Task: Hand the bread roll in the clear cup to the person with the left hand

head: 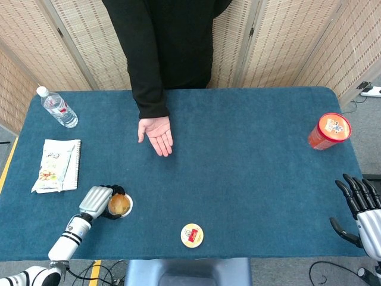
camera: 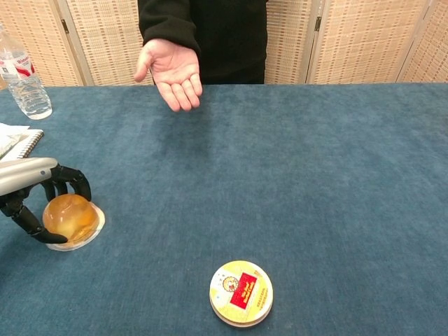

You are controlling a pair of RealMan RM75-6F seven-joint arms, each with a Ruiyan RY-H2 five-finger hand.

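Note:
The bread roll in its clear cup stands dome-up on the blue table near the front left edge. My left hand wraps around it from the left, with fingers curled over the far side and the thumb against its near base. The cup still rests on the cloth. The person's open palm is held out above the far left-centre of the table. My right hand hangs open off the table's right front corner, holding nothing.
A water bottle stands at the far left. A snack packet on a notebook lies just behind my left hand. A yellow round tin sits at front centre, and a red tub at far right.

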